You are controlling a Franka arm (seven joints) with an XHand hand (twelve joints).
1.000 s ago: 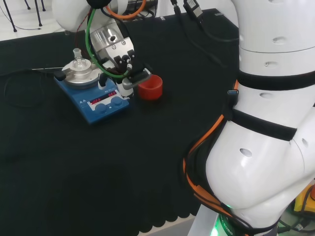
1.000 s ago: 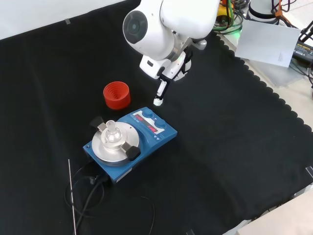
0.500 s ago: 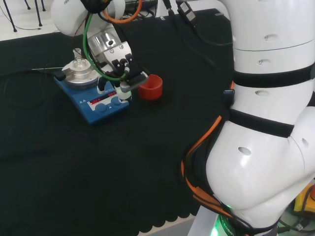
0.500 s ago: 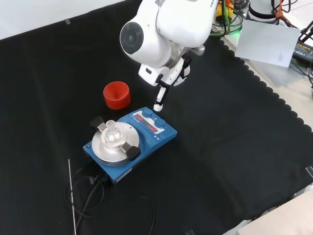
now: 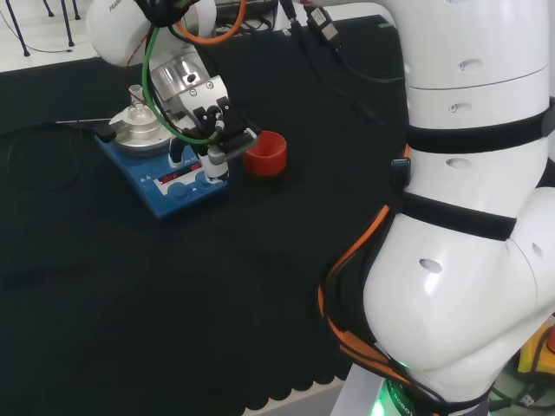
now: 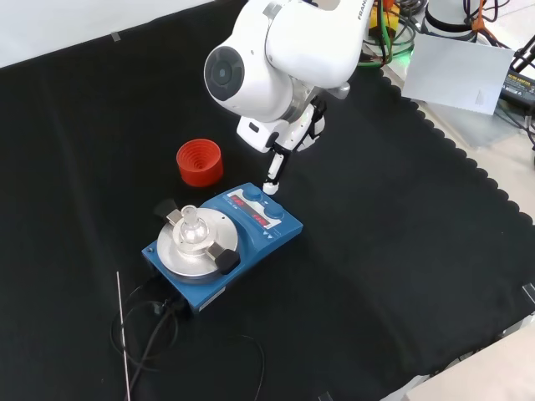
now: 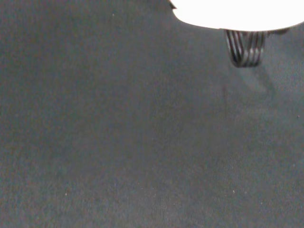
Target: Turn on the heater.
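The heater is a blue box with a round silver plate and lit red displays on its panel. A small clear glass flask stands on the plate. The hand hangs over the panel end of the heater. One straight finger points down, and its white tip is at the panel's edge by the knobs. I cannot tell if it touches. The hand holds nothing. In the wrist view a blurred white part of the hand shows over black cloth.
A red ribbed ring stands on the cloth close beside the heater and the hand. The heater's black cable and a thin rod lie at its far end. The arm's white links rise at the head view's right.
The hand has moved toward the heater: left in the head view, down in the front view. Its pointing fingertip has gone from the cloth beside the ring to the panel's edge.
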